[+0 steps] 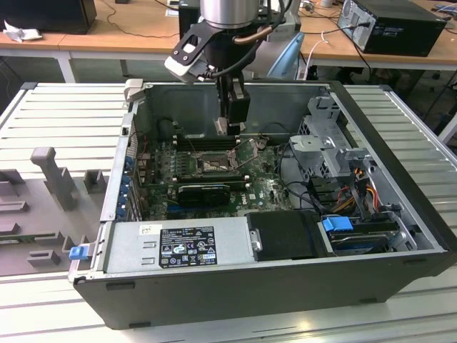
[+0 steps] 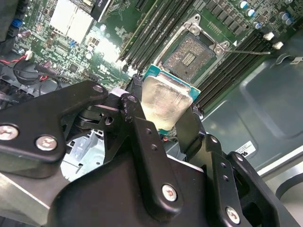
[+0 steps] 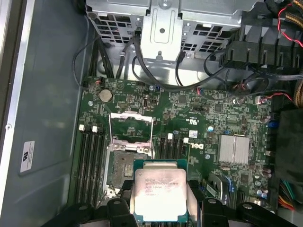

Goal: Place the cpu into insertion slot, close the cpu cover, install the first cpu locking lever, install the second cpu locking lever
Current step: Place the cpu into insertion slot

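First wrist view: tool (image 3: 161,211) is clamped on the cpu (image 3: 158,194) by its edges, held over the board near the bare insertion slot (image 3: 124,172), cpu cover (image 3: 131,128) flipped up. IMO keep the chip level, square its corners w/ the socket, and go straight down, no sliding across pins.

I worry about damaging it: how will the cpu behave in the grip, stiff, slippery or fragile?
Probably stiff: the cpu looks flat and unbent, held at its edges by the gripper. Its smooth metal face may be slippery. Thin and small, it is likely light and could tilt if nudged.
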